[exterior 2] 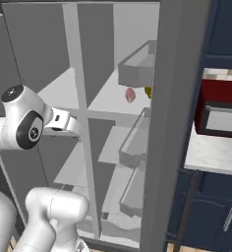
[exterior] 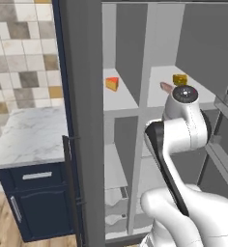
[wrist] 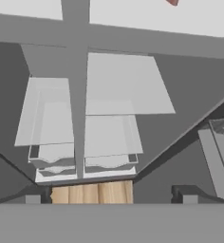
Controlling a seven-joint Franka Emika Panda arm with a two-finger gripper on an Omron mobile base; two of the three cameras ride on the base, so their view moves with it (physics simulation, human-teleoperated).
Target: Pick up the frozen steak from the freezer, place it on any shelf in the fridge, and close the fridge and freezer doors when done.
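The frozen steak (exterior: 166,87) (exterior 2: 130,94) lies flat on the upper white shelf (exterior: 156,95) of the fridge (exterior: 164,43), beside a yellow-brown block (exterior: 179,79). Its edge shows at the top of the hand view (wrist: 172,2). The freezer (exterior: 130,48) on the left holds an orange cheese wedge (exterior: 112,83). Both doors stand open: the freezer door (exterior: 82,120) and the fridge door (exterior 2: 174,98). My gripper (wrist: 109,197) is open and empty, in front of and below the upper shelf, looking down over the lower shelves. My hand (exterior 2: 64,123) sits by the centre divider.
Grey door bins (exterior 2: 136,66) (exterior: 222,159) jut out on the fridge door at my right. White drawers (wrist: 80,159) sit at the bottom above a wooden floor (wrist: 92,192). A marble counter (exterior: 29,132) on navy cabinets (exterior: 38,202) stands left; a red microwave (exterior 2: 221,110) right.
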